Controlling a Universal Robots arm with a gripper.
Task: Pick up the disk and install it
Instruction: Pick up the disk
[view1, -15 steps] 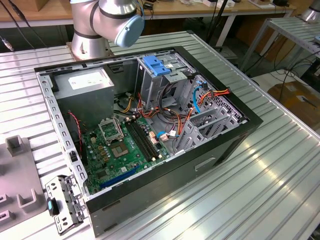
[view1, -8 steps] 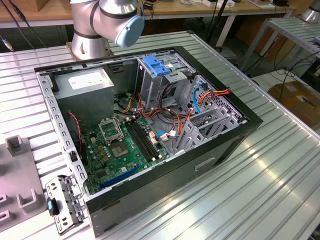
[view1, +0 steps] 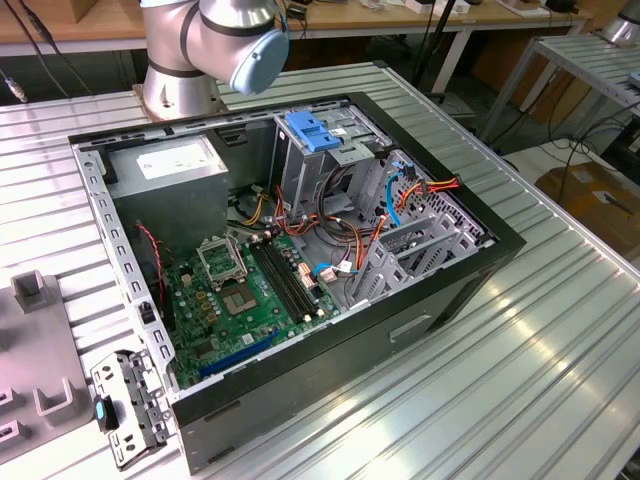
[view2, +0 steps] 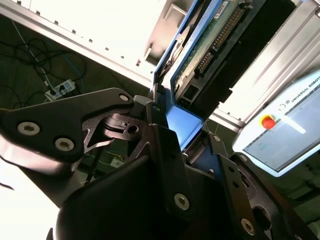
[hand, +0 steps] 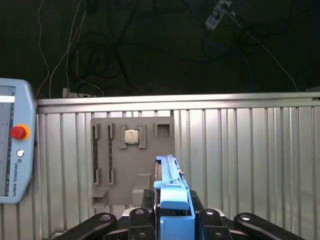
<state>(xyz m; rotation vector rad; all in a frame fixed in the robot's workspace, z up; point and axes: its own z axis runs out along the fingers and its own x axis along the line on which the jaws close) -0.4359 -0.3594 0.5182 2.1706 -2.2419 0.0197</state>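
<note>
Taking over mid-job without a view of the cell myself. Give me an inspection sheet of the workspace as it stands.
Surface: ribbed metal table carrying the open computer case.
Job's things: disk off the table, in the gripper, its blue rail showing.
Clutter: grey fixture plate; loose bracket beside the case.
Grippers: gripper shut on the disk.
Cables: blue and orange leads inside the case; tangle on the floor past the table edge.
Surroundings: teach pendant with a red button; workbenches behind.
</note>
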